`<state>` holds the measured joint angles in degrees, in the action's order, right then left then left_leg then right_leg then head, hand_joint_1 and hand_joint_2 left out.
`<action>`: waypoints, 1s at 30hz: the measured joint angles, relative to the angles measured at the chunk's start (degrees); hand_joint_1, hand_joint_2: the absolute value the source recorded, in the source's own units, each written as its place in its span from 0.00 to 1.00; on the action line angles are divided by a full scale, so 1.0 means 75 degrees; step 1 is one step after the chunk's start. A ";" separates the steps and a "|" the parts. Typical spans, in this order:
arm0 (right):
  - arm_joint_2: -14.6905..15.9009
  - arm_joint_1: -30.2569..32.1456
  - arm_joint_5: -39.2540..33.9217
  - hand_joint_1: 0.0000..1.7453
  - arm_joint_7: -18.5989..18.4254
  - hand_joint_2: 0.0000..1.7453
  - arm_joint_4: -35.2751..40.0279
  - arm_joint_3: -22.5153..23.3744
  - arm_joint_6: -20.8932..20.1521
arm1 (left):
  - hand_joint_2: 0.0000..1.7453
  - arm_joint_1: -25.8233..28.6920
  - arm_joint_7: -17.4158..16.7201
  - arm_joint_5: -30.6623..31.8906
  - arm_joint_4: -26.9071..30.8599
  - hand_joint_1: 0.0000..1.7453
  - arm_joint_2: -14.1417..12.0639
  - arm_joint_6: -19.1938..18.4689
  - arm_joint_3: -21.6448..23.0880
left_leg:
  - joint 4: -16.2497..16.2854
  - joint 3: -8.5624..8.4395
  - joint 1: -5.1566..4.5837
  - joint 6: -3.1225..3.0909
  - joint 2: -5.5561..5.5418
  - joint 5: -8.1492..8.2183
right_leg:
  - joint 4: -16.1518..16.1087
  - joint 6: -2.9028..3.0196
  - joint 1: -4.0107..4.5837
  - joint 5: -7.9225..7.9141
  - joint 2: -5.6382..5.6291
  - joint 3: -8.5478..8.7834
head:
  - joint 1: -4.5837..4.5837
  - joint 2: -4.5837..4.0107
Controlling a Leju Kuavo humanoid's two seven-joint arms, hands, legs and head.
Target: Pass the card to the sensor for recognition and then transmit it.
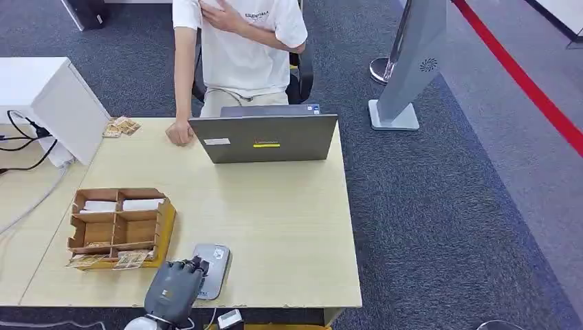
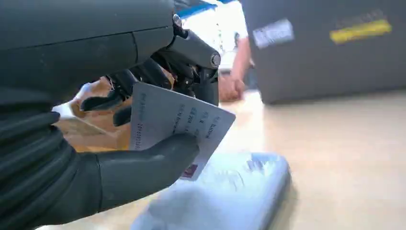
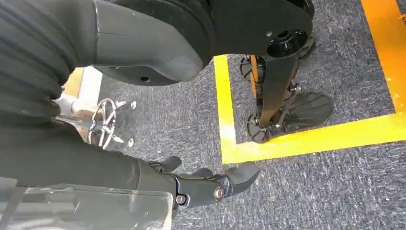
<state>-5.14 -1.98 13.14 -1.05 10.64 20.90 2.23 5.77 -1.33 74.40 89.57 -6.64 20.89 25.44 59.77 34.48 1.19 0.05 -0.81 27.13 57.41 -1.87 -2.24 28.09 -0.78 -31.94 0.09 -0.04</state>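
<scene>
Table [image 1: 289, 227]: before the robot, with a seated person [image 1: 237, 48] behind its far edge.
Laptop [image 1: 265, 137]: on the far middle of the table.
Divided box [image 1: 120, 227]: on the table's near left.
Sensor [image 1: 213, 268]: at the near edge, just right of the box.
Left hand [image 1: 175, 285]: over the sensor, holding the card [image 2: 179, 124] above it.
Right hand [image 3: 201, 184]: hanging above the floor.
</scene>
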 joint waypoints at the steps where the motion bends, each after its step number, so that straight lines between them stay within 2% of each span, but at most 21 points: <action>1: 0.0000 0.0003 0.0044 0.00 0.0012 1.00 0.0000 0.0012 0.0000 | 1.00 0.0000 -0.0035 0.0064 0.0044 1.00 0.0003 0.0422 -0.0038 | 0.0000 0.0001 0.0000 0.0000 -0.0001 0.0000 | 0.0000 0.0000 0.0000 0.0000 0.0001 0.0000 | 0.0000 0.0000; 2: 0.0000 0.0002 0.0093 0.00 0.0015 1.00 0.0000 0.0017 0.0003 | 1.00 -0.0001 -0.0044 0.0110 0.0142 1.00 0.0003 0.0725 -0.0113 | 0.0000 0.0001 0.0000 0.0000 -0.0001 0.0000 | 0.0000 0.0000 0.0000 0.0000 0.0001 0.0000 | 0.0000 0.0000; 4: -0.0003 0.0000 0.0134 0.00 0.0017 1.00 0.0000 0.0029 0.0003 | 1.00 -0.0020 0.0003 0.0166 0.0329 1.00 0.0003 0.0931 -0.0320 | 0.0000 0.0000 0.0000 0.0000 -0.0001 0.0000 | 0.0000 0.0000 0.0000 0.0000 0.0001 0.0001 | 0.0003 0.0000; 13: -0.0020 0.0001 0.0189 0.00 0.0038 1.00 0.0000 0.0067 0.0003 | 1.00 -0.0023 0.0119 0.0213 0.0533 1.00 0.0076 0.0989 -0.0769 | 0.0000 0.0000 0.0000 0.0000 0.0000 0.0000 | 0.0000 0.0000 0.0000 0.0000 0.0001 0.0001 | 0.0000 0.0000; 16: -0.0020 0.0000 0.0239 0.00 0.0047 1.00 0.0000 0.0067 0.0003 | 1.00 -0.0060 0.0119 0.0209 0.0603 1.00 0.0064 0.1261 -0.0898 | 0.0000 0.0000 0.0000 0.0000 -0.0001 0.0000 | 0.0000 0.0000 0.0000 0.0000 0.0001 0.0000 | 0.0000 0.0000; 21: -0.0020 -0.0002 0.0396 0.00 0.0020 1.00 0.0000 0.0067 -0.0032 | 1.00 -0.0573 0.0248 -0.0164 0.0627 1.00 -0.0085 0.1246 -0.1487 | 0.0000 -0.0003 0.0001 0.0003 -0.0002 -0.0003 | 0.0005 0.0001 0.0001 0.0000 0.0003 -0.0001 | 0.0003 0.0000; 24: -0.0020 0.0001 0.0563 0.00 -0.0254 1.00 -0.0003 0.0067 -0.0015 | 1.00 -0.1123 0.0344 -0.0292 0.0285 1.00 -0.0137 0.1290 -0.1956 | 0.0000 -0.0004 0.0002 0.0006 -0.0008 -0.0012 | 0.0010 0.0002 0.0002 -0.0001 0.0007 0.0001 | 0.0000 0.0000; 30: -0.0020 0.0001 0.0778 0.00 -0.0320 1.00 0.0000 0.0064 -0.0035 | 1.00 -0.2237 0.0425 -0.0175 -0.0939 1.00 -0.0315 0.1587 -0.2512 | 0.0000 -0.0003 0.0002 0.0011 -0.0006 -0.0019 | 0.0014 0.0011 0.0001 -0.0009 0.0003 -0.0001 | 0.0000 0.0000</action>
<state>-5.29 -1.98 18.97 -3.45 10.64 21.38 1.97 -11.01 1.86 73.09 82.53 -9.00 32.79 6.60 59.77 34.45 1.21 0.13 -0.85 26.99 57.52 -1.79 -2.23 28.03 -0.76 -31.95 0.09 -0.04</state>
